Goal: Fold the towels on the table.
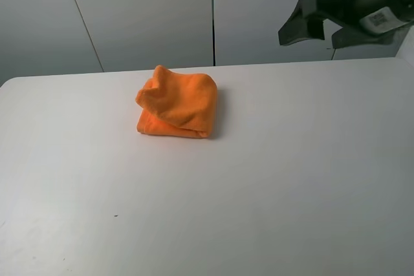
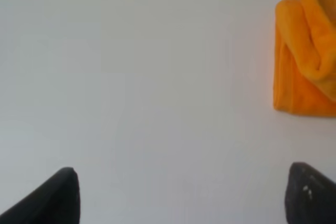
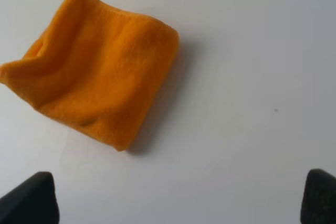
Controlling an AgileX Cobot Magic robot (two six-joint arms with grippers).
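Note:
The orange towel (image 1: 178, 103) lies folded into a small thick bundle on the white table (image 1: 291, 179), left of centre toward the back. It also shows in the left wrist view (image 2: 307, 51) and in the right wrist view (image 3: 97, 69). No label shows on the towel. My right gripper (image 1: 309, 25) hangs open and empty high above the table's back right, well clear of the towel; its fingertips (image 3: 31, 199) frame the wrist view. My left gripper (image 2: 181, 195) is open and empty over bare table beside the towel; it is out of the high view.
Grey wall panels (image 1: 149, 11) stand behind the table's back edge. A tiny dark speck (image 1: 116, 215) lies on the tabletop near the front left.

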